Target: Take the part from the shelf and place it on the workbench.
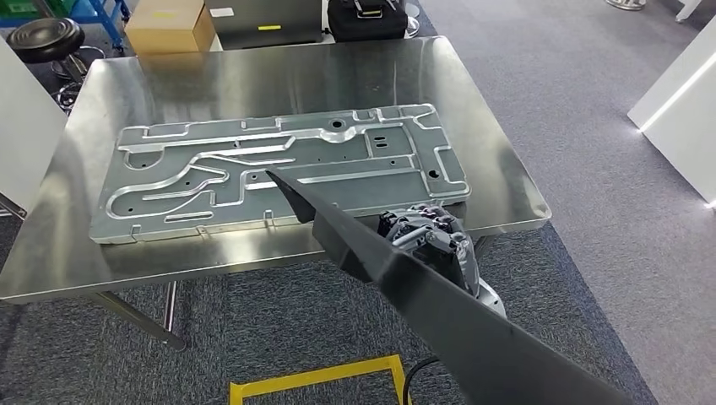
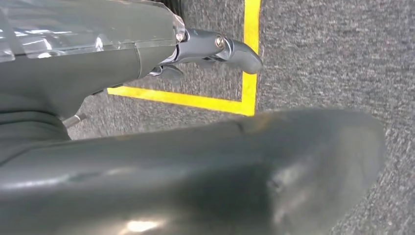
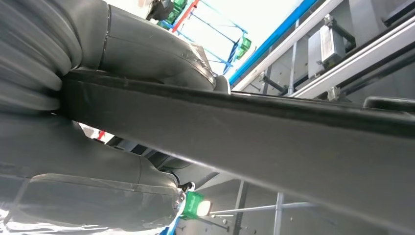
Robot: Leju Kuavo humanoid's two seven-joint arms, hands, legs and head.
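Carrying the black part [image 1: 439, 295] toward the surface [image 1: 279, 76]

Right hand [image 1: 431, 240] is grasping it underneath, tip angling over the surface; left hand [image 2: 215, 49] fingers: open.

- the plate [image 1: 279, 169] covers less than half of the bench [image 1: 76, 245], leaving bare strips along the far edge, the left side and the near edge.
- the part [image 1: 439, 304] (long, dark, held in the right hand [image 1: 431, 240]) slants over the near edge, its tip above the plate.
- box [image 1: 169, 25], stool [image 1: 46, 38] and case [image 1: 367, 18] crowd the far side.
- open carpet [image 1: 608, 169] lies to the right.
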